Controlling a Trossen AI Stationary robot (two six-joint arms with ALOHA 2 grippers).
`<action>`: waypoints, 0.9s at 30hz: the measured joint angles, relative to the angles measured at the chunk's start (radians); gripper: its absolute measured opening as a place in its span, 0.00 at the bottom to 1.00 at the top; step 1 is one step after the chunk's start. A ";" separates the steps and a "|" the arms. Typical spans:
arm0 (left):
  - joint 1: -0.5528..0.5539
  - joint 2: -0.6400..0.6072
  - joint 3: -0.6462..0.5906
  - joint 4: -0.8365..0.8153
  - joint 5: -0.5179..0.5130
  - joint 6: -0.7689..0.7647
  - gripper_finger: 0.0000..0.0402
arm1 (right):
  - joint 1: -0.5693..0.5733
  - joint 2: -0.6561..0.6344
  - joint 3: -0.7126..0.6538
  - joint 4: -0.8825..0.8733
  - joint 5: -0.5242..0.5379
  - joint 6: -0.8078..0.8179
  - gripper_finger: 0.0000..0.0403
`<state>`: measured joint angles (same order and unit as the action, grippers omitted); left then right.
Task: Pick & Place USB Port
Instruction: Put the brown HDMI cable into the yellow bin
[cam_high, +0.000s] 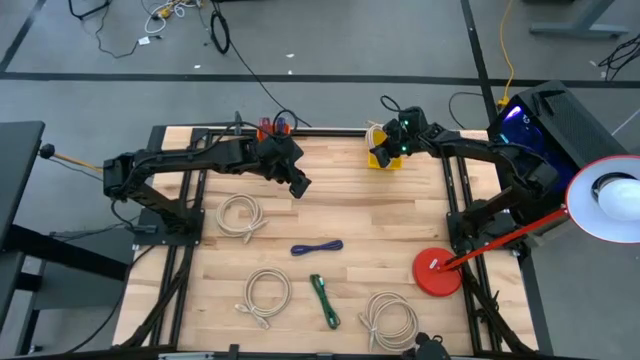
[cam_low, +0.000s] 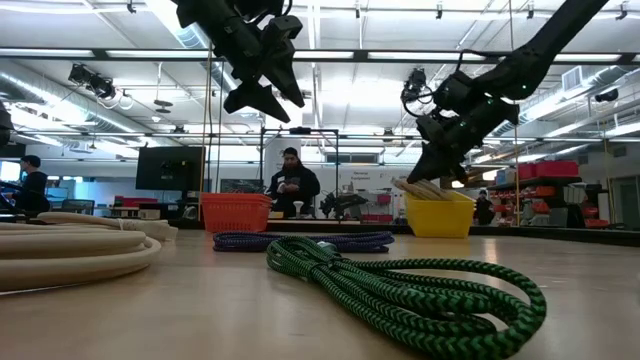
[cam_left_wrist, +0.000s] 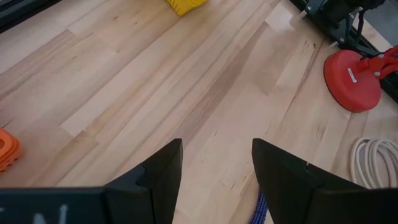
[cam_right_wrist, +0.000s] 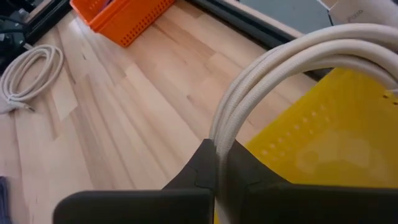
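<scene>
Cream coiled cable (cam_right_wrist: 280, 81) (looped) in right claw (cam_right_wrist: 219, 163)

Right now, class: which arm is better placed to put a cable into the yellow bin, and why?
The right. Its gripper is shut on a white cable directly over the yellow bin. The left gripper hangs open and empty above mid-table.

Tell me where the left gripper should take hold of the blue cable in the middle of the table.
Judging from the high view, the blue cable lies as a flat, narrow bundle running left-right. Best bet: grip its middle, coming straight down from above with the fingers straddling its short width. The left gripper hangs open above the table just behind it. The right gripper is occupied over the yellow bin, holding a white cable.
</scene>
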<state>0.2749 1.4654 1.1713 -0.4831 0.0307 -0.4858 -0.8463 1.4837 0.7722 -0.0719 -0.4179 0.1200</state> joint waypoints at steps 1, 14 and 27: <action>0.000 0.000 0.000 0.000 0.000 0.000 0.50 | 0.000 0.000 -0.003 -0.002 0.000 0.000 0.01; 0.001 0.000 0.000 0.000 0.018 0.000 0.50 | -0.001 0.000 0.013 0.040 0.016 0.029 0.01; 0.001 0.000 0.000 0.000 0.018 0.002 0.50 | -0.001 0.000 0.016 0.024 0.019 0.025 0.26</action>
<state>0.2756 1.4654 1.1713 -0.4831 0.0490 -0.4837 -0.8474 1.4841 0.7883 -0.0483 -0.3985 0.1452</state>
